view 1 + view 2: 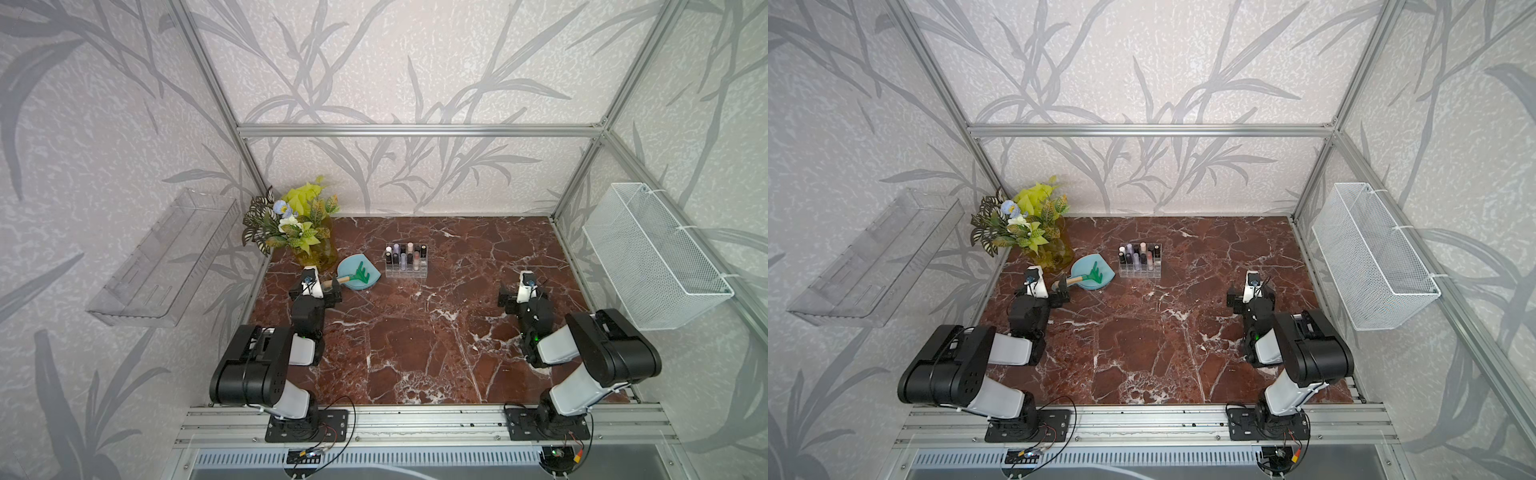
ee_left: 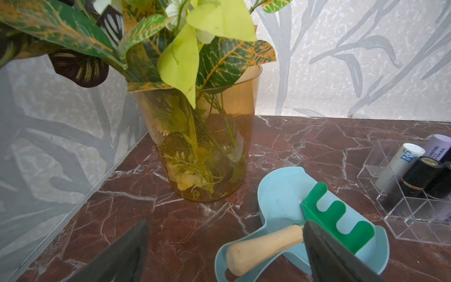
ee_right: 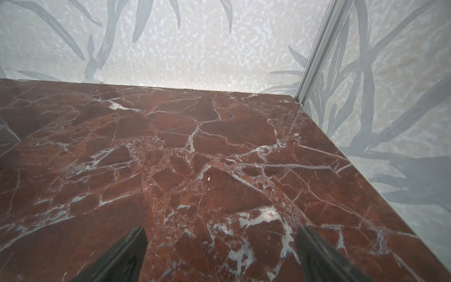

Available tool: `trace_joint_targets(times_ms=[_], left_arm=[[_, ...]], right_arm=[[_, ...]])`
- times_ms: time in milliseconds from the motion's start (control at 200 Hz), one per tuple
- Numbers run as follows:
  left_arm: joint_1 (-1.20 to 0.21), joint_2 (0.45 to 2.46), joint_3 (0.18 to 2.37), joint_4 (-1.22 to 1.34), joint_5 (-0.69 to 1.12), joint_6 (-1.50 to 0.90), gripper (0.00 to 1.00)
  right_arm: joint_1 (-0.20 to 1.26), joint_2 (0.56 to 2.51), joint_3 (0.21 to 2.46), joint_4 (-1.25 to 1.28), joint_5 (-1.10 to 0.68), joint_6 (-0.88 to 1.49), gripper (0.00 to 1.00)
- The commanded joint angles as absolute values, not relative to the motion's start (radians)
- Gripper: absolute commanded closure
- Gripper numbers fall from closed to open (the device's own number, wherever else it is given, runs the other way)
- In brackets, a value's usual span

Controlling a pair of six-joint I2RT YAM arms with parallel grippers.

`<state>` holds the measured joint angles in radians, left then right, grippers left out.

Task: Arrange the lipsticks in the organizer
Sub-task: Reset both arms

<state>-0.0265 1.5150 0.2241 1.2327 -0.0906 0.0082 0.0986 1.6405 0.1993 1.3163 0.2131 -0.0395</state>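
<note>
Clear gridded organizer (image 1: 406, 266) at table's rear centre; upright black, lilac, pink, white lipsticks (image 1: 405, 255) inside

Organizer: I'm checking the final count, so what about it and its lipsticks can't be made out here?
- Both top views: the lipsticks are too small and crowded for a sure count.
- Left wrist view: the organizer is cut off by the picture's edge, so most lipsticks fall outside.
- Right wrist view: only a corner of the organizer is in it, no lipsticks.

Our left arm (image 1: 257, 365) and right arm (image 1: 611, 353) are chunky black with white shells, looping cables (image 1: 354, 411), and a dark wedge-fingered left gripper (image 2: 225, 221).
</note>
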Motion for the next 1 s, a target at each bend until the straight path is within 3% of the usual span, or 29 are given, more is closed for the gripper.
trace_joint_targets(times_ms=[0, 995], left_arm=[[-0.032, 1.519, 0.237, 1.232, -0.117, 0.017, 0.0], [-0.03, 1.519, 0.238, 1.233, -0.113, 0.016, 0.0]], right_arm=[[0.101, 1.651, 0.193, 1.394, 0.201, -0.055, 0.01], [0.073, 1.603, 0.284, 1.172, 0.173, -0.023, 0.01]])
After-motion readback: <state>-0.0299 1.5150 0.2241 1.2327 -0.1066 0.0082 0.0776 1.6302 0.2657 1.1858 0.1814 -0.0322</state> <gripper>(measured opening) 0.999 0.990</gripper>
